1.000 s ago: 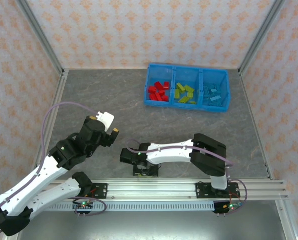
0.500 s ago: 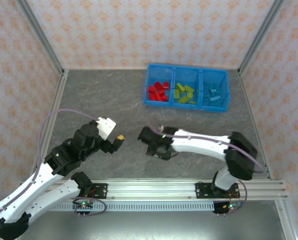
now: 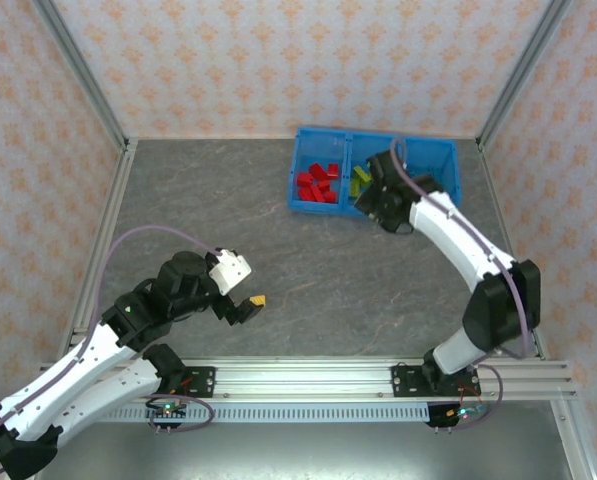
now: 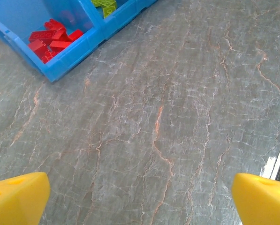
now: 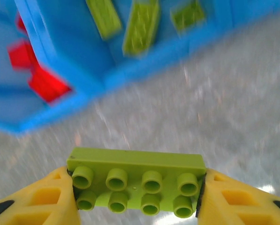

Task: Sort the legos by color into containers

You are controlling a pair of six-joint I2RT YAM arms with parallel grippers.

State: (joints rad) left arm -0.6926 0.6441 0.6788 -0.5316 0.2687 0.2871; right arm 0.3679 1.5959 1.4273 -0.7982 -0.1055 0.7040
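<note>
Well short of the blue bin point(image 3: 433, 214), off its near left corner, the left gripper point(image 3: 250, 305) hangs over the grey table point(image 3: 278, 230), yellow jaws spread wide, holding nothing. Just before the bin's near wall, the right gripper point(image 3: 378, 200) clamps a lime brick point(image 5: 136, 180) by its ends. Inside the bin, red bricks point(image 3: 318, 184) lie in the left compartment, lime bricks point(image 3: 362, 180) in the middle one

Bin: bright blue translucent plastic three-compartment bin point(image 3: 296, 170), far, right of centre on grey marbled table point(image 3: 208, 200).
Left compartment: red plastic studded bricks point(image 3: 318, 183).
Middle compartment: lime green plastic bricks point(image 3: 362, 181).
Right gripper point(image 5: 137, 183): at the bin's near wall, clamping lime green eight-stud brick point(image 5: 135, 164).
</note>
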